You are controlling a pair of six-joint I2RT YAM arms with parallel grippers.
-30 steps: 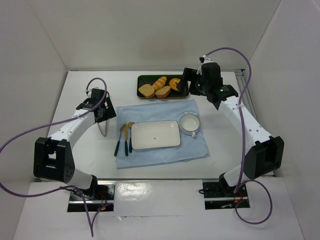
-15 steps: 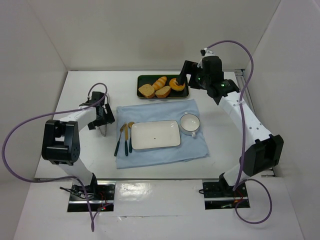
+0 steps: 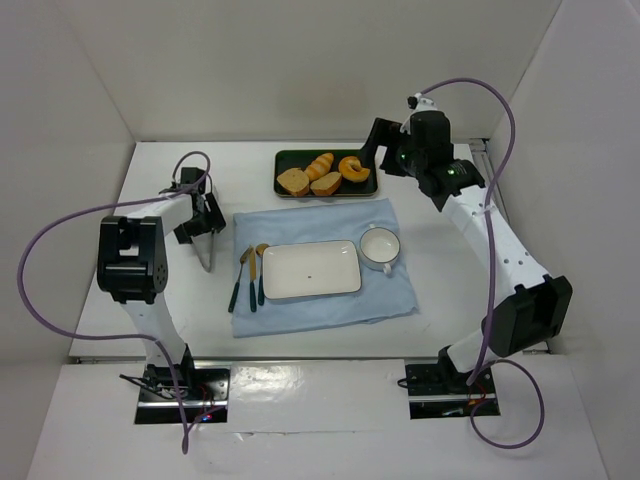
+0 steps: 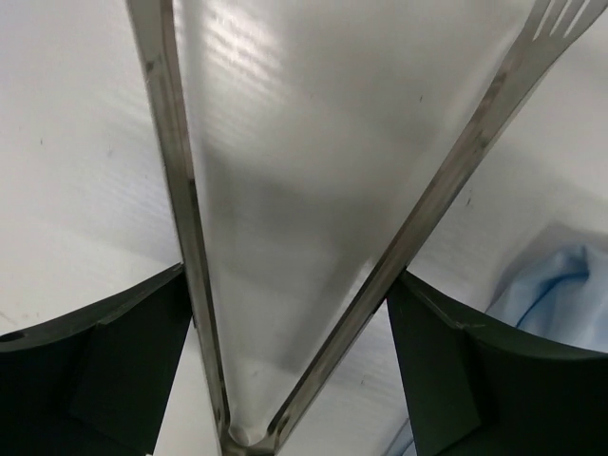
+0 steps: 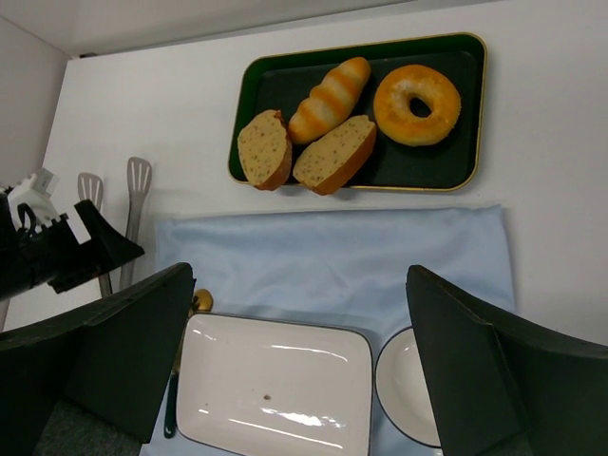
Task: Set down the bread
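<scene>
Straddling the steel tongs [image 4: 180, 190] on the table, the left gripper [image 4: 290, 285] has its fingers [image 4: 114, 361] spread wide, right against both arms — whether it is squeezing, can't tell. Right gripper [image 5: 301, 275] gapes with nothing in it above the blue cloth [image 5: 380, 247]. Beyond — the bread [image 5: 262, 148] lies in the green tray [image 5: 446, 161], at the end nearer the left arm, just beside a paler slice [image 5: 332, 155].

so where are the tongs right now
Top view, left side of the table: the tongs are just left of the blue cloth and the cutlery, with their arms inside the left pincer.
</scene>
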